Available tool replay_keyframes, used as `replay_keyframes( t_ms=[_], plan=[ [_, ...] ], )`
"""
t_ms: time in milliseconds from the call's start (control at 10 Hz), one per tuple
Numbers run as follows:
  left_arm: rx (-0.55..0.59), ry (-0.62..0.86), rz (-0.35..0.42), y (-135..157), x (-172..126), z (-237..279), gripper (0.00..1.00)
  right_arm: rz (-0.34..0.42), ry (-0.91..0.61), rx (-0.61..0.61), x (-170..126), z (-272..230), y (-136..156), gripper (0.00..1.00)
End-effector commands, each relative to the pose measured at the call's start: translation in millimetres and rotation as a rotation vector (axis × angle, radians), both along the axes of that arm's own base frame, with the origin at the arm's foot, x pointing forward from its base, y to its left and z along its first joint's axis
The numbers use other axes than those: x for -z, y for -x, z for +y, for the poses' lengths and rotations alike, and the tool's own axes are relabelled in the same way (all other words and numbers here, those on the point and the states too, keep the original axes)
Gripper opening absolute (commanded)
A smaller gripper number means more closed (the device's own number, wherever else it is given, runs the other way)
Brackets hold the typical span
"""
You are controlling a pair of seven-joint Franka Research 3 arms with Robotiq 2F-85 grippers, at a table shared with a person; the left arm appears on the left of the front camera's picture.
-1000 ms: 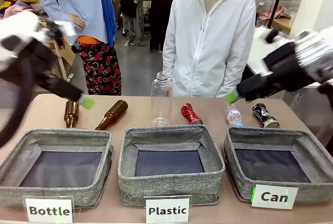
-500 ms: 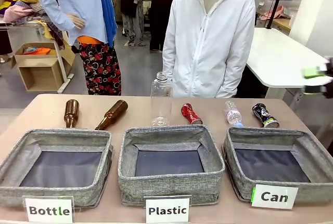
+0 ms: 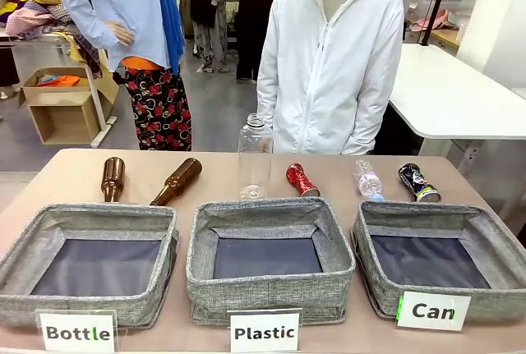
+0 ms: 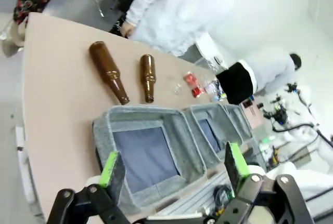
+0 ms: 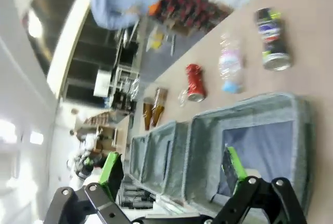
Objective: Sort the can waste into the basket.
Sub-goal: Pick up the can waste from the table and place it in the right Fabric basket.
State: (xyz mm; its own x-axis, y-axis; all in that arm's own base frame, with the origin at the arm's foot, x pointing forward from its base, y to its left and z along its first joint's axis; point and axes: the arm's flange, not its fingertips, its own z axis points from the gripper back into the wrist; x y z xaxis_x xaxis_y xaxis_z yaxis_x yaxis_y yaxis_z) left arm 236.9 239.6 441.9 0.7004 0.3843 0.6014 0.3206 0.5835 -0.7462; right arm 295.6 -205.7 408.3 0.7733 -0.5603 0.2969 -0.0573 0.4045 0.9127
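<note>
right gripper (image 5: 171, 168): jaws found spread wide, with nothing held between the green pads (image 5: 112, 169). it is held above the table (image 5: 309, 16), clear of every item.

the can basket (image 5: 250, 105) is seen just ahead of and below this gripper's fingertips, nearest of three baskets in a row. its dark lining is bare. the black can (image 5: 271, 39) is found beyond the basket's far rim, lying on its side on the table, apart from the basket. the red can (image 5: 194, 82) is also laid on its side past that rim, farther to one side. a small plastic bottle (image 5: 229, 68) is lying between the two cans. neither can is touched by the gripper.

left gripper (image 4: 174, 167): jaws likewise spread and empty. the bottle basket (image 4: 135, 111) is seen below and ahead of its fingertips, with two brown bottles (image 4: 108, 71) lying beyond its far rim. the red can is noted well away from this gripper, and the can basket is the farthest of the three from it.

in the front view, a white card (image 3: 433, 310) marked "can" is seen at the can basket's front. the plastic basket (image 3: 267, 292) is placed in the middle, with a tall clear bottle (image 3: 255, 157) upright behind it. a person (image 3: 329, 66) in a white jacket is standing at the far side.
</note>
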Motion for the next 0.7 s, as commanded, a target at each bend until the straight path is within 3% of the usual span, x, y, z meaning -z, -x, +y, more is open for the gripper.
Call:
replay_keyframes(
  t_ms=[0, 100, 600],
  plan=[
    [-0.092, 0.001, 0.017, 30.3, 63.9, -117.9, 1.00, -0.045, 0.015, -0.077, -16.0, 16.5, -4.2, 1.00],
    [0.000, 0.000, 0.000, 0.0, 0.0, 0.0, 1.00, -0.045, 0.015, -0.077, -16.0, 16.5, -4.2, 1.00],
    [0.000, 0.000, 0.000, 0.0, 0.0, 0.0, 1.00, -0.045, 0.015, -0.077, -16.0, 16.5, -4.2, 1.00]
  ],
)
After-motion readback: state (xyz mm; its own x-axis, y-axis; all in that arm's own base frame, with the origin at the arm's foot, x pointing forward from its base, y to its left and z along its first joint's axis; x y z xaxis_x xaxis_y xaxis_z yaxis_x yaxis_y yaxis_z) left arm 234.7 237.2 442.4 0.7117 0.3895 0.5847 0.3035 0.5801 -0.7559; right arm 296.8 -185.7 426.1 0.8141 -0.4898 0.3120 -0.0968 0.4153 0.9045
